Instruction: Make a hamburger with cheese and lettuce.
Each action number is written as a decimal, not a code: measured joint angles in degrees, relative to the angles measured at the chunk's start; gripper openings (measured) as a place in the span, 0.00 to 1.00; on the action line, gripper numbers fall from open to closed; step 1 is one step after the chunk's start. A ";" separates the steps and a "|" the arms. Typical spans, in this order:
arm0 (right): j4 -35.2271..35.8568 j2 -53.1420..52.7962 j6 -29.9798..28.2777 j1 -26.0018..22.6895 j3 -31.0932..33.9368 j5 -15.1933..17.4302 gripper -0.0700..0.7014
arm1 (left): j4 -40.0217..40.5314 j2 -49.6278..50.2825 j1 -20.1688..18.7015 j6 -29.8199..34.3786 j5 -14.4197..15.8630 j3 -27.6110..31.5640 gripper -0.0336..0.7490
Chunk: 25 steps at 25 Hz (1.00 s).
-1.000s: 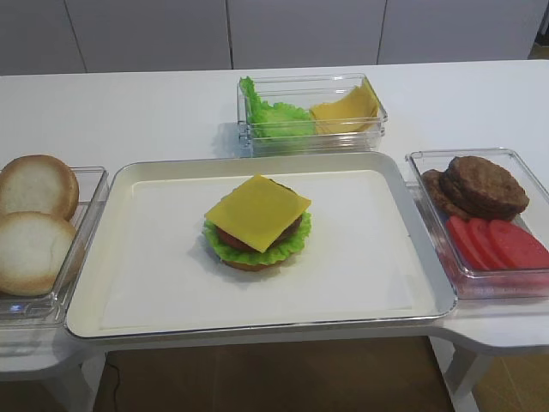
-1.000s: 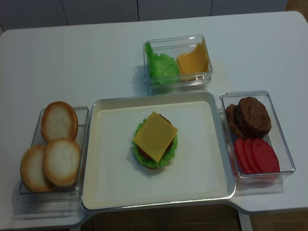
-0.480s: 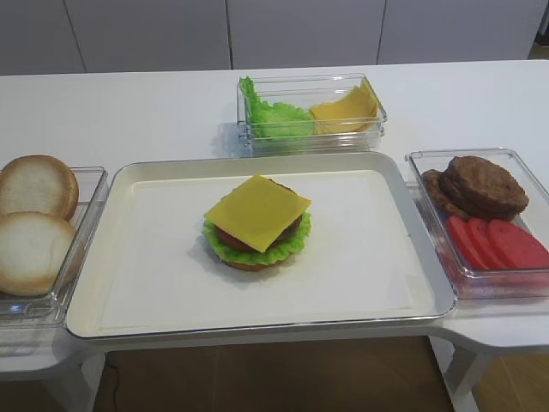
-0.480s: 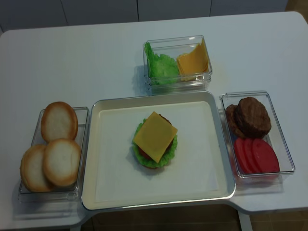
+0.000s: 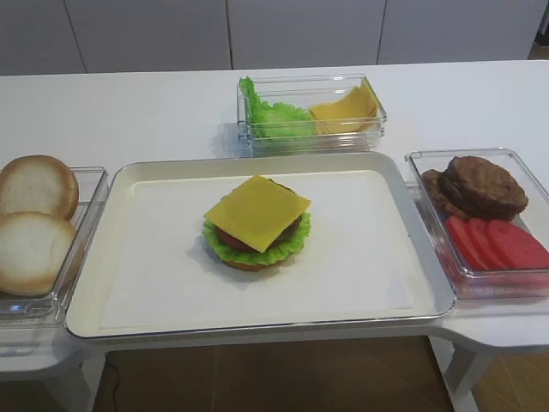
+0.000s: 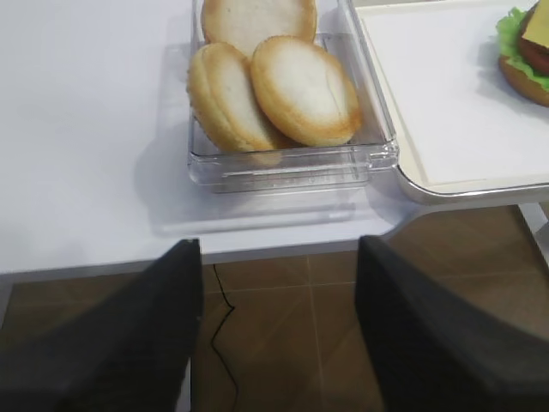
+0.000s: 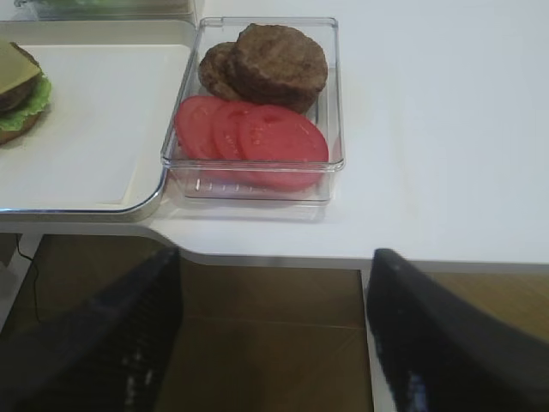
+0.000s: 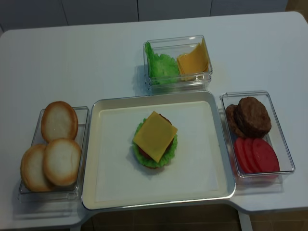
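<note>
white table (image 5: 129,112), hamburger (image 5: 256,225) on tray (image 5: 154,257), both end effectors (image 7: 273,343) (image 6: 276,335) open, empty, well apart

White table (image 8: 96,62), metal tray (image 8: 216,144), three clear plastic containers (image 8: 178,84)

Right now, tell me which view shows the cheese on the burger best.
The realsense high view: it looks almost straight down, so the whole cheese square shows on the burger. The other high view shows it whole but slanted. The right wrist view catches only a cropped corner, the left wrist view a sliver.
</note>
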 joint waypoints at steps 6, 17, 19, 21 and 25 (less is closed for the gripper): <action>0.00 0.00 0.09 -1.88 0.00 0.00 0.75 | 0.00 0.00 0.00 0.00 0.00 0.00 0.58; 0.13 0.00 0.09 -6.23 0.00 0.00 0.75 | 0.00 0.00 0.00 0.00 0.00 0.00 0.58; 0.13 0.00 -0.25 -6.23 0.00 0.00 0.75 | 0.00 0.00 0.00 0.00 0.00 0.00 0.58; 0.26 0.00 -0.73 -6.23 0.00 0.00 0.75 | 0.00 0.00 0.00 0.00 0.00 0.00 0.58; 1.19 0.00 -1.84 -6.23 0.00 0.00 0.75 | 0.00 0.00 0.00 0.00 0.00 0.00 0.58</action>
